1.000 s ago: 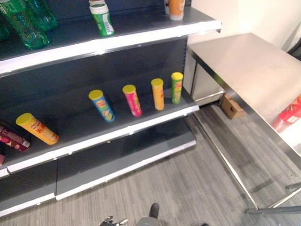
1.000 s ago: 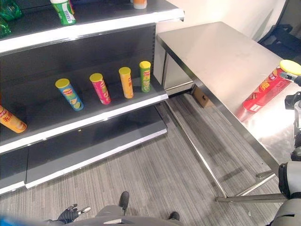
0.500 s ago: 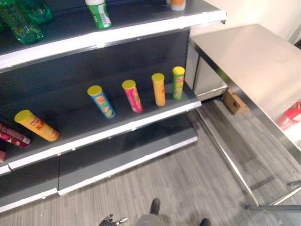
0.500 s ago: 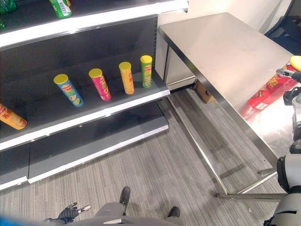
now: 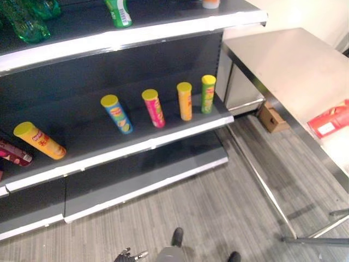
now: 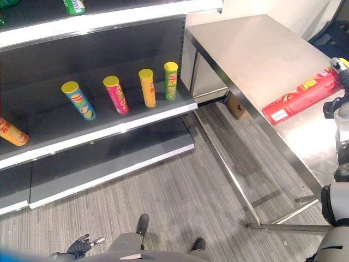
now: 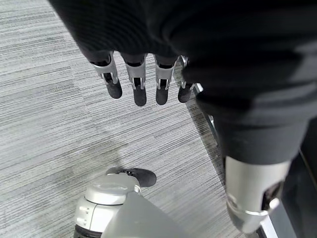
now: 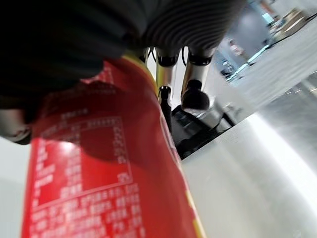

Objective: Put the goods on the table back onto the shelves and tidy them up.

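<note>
Red can (image 6: 302, 96) now tipped near horizontal, still held off surface (image 6: 256, 52) at right edge. Right hand (image 6: 344, 68) fingers (image 8: 194, 84) clamped on its lid end. Left hand (image 7: 143, 79) fingers hang relaxed, apart, low over floor. Carry to shelf (image 6: 109, 128) comes next, likely.

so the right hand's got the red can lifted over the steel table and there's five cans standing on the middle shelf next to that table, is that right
Not quite. The right hand does hold the red can over the steel table, but the row on the middle shelf beside the table has four standing cans: blue, pink, orange and green. A fifth, yellow can stands farther along the shelf. The left eye view shows this.
</note>
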Tool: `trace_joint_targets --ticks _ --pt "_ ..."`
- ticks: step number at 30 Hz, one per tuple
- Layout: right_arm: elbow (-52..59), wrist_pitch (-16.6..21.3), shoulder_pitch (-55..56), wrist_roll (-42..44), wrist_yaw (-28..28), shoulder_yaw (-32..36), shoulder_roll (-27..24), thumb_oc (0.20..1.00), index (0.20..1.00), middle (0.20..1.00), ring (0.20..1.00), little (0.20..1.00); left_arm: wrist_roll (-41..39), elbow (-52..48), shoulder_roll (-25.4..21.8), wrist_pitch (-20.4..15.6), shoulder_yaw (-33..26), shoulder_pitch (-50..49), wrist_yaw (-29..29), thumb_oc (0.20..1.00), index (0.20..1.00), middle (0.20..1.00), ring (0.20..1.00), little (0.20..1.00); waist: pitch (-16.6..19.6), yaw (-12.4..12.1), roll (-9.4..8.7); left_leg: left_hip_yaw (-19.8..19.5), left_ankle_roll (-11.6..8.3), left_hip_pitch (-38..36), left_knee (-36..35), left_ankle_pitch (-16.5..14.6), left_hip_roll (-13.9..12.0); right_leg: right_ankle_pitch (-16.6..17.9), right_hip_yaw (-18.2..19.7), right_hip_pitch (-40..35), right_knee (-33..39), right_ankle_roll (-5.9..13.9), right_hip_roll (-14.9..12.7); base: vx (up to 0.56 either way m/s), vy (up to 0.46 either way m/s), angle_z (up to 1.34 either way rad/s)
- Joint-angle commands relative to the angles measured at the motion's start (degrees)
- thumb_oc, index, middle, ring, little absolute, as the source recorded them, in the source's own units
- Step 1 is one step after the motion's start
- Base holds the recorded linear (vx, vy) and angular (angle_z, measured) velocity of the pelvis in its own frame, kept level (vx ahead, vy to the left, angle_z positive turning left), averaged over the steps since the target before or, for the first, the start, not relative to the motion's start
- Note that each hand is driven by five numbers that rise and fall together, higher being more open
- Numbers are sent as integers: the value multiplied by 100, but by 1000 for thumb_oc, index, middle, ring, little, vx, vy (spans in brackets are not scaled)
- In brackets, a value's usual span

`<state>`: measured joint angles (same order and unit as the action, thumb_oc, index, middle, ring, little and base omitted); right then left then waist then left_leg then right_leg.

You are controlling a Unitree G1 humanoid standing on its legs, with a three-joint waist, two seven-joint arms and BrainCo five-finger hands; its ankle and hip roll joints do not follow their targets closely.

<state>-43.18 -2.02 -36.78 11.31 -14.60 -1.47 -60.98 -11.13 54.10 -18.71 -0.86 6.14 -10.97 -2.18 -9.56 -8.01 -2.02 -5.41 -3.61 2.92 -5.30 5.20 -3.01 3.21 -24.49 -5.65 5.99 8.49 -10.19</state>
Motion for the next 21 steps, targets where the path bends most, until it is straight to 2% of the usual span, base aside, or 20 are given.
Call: trace_joint_targets --ticks 1,5,6,7,9,12,13,14,17,18,19,20,21 --pt "565 468 -268 -33 -381 61 -185 200 200 200 200 200 -25 156 -261 -54 43 217 -63 1000 1000 1000 1000 1000 42 -20 -165 -57 204 -255 30 -820 88 -864 114 -239 -99 -149 115 -2 40 7" --pt "1962 621 742 -442 -429 744 213 200 200 200 200 200 130 89 -227 -45 -87 209 3 1000 1000 1000 1000 1000 52 -5 -173 -31 272 -282 30 -872 117 -806 159 -219 -99 -96 65 -12 73 0" --pt "1995 609 789 -452 -428 785 227 200 200 200 200 200 132 88 -239 -45 -79 208 3 1000 1000 1000 1000 1000 55 -17 -182 -30 273 -283 30 -873 118 -805 160 -219 -99 -95 64 -38 197 -4" --pt "2745 709 1179 -643 -383 1046 499 200 200 200 200 200 199 61 -228 -50 -167 236 22 1000 1000 1000 1000 1000 65 2 -183 -12 338 -296 30 -907 171 -742 199 -194 -99 -53 -1 -28 139 -3" --pt "2964 714 1320 -704 -369 1151 583 200 200 200 200 200 200 47 -248 -54 -170 250 20 1000 1000 1000 1000 1000 74 -14 -199 -2 361 -297 30 -916 195 -711 211 -183 -99 -32 -32 -32 156 0" --pt "3744 755 1751 -954 -132 1339 839 200 200 200 200 200 275 -2 -272 -71 -258 267 74 1000 1000 1000 1000 1000 120 10 -211 -31 513 -307 30 -987 402 -444 213 -171 -99 110 -244 -62 391 -2" --pt "3924 778 1886 -1009 -48 1395 875 200 200 200 200 200 285 -24 -308 -83 -284 262 101 1000 1000 1000 1000 1000 121 42 -200 -59 592 -327 30 -1003 526 -199 209 -114 -285 201 -400 -43 274 0" --pt "3933 775 1895 -1012 -46 1402 879 200 200 200 200 200 284 -25 -310 -83 -284 261 102 1000 1000 1000 1000 1000 122 41 -205 -58 603 -324 30 -998 538 -201 214 -102 -305 213 -416 -57 276 2" --pt "4143 818 1892 -1045 62 1277 953 200 200 200 200 200 312 -102 -396 -88 -317 257 139 1000 1000 1000 1000 1000 34 51 -144 -69 712 -371 30 -992 615 -226 227 154 -970 165 -584 -87 180 6" --pt "4279 848 1956 -1044 141 1245 963 200 200 200 200 200 292 -73 -470 -85 -328 354 112 1000 1000 1000 1000 1000 -74 128 -141 -120 708 -391 30 -947 599 -507 537 374 -1540 3 -417 -161 97 9" --pt "4349 894 2046 -1025 205 1275 913 200 200 200 200 200 210 -112 -486 -93 -342 423 128 1000 1000 1000 1000 1000 -89 206 -165 -204 673 -358 30 -880 621 -1036 1051 610 -1740 -151 44 -151 -37 68" --pt "4420 953 2163 -1008 235 1319 859 200 200 200 200 200 190 -97 -472 -91 -340 404 174 1000 1000 1000 1000 1000 -85 237 -225 -361 626 -341 30 -799 666 -1367 1327 710 -1756 -309 523 -98 -120 85" --pt "4472 990 2282 -979 269 1369 857 200 200 200 200 200 178 -95 -464 -85 -341 388 204 1000 1000 1000 1000 1000 -102 263 -257 -442 587 -342 30 -760 692 -1426 1430 752 -1727 -350 714 -84 -194 111"
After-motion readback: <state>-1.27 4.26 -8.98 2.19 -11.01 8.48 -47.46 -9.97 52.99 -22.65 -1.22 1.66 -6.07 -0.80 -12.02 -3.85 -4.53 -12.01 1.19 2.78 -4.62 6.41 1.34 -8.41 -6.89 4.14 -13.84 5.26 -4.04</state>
